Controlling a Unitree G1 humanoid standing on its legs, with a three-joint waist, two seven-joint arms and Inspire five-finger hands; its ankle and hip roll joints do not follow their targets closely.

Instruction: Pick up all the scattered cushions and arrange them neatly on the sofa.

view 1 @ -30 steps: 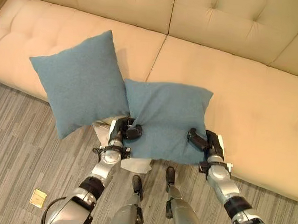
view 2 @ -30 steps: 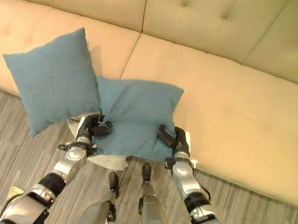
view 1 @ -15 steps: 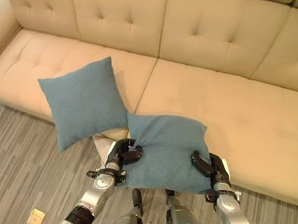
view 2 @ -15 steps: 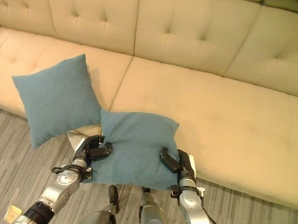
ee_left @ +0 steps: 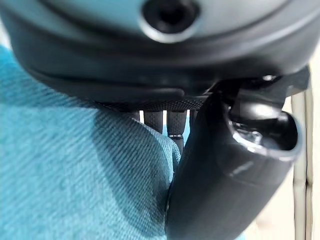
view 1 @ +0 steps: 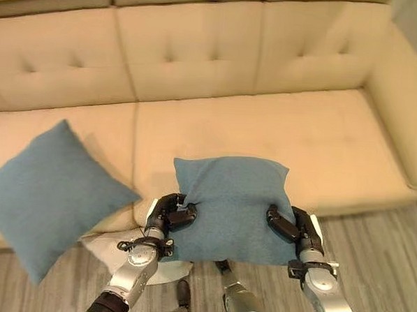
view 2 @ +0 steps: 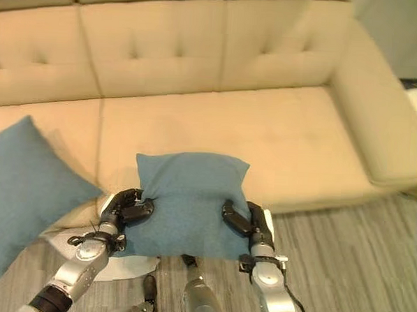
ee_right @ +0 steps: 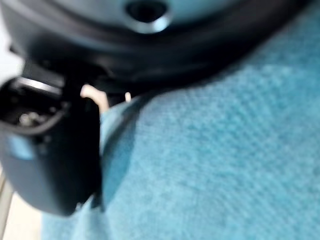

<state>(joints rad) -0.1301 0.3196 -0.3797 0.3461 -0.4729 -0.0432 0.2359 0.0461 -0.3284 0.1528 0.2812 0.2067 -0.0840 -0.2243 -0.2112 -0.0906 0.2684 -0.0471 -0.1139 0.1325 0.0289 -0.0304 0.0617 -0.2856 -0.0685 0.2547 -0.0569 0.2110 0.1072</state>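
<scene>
The blue cushion (view 1: 230,207) is held off the floor before the sofa (view 1: 280,132), pinched at its side edges by the left hand (view 1: 172,212) and right hand (view 1: 289,225), so a slip could be caused if either pinch loosens during placement.

We note a grey, striped carpet floor (view 1: 386,235). Toward the carpet's left part lies a whitish, rounded, flat item (view 1: 104,247), partly covered; we cannot tell its material.
</scene>
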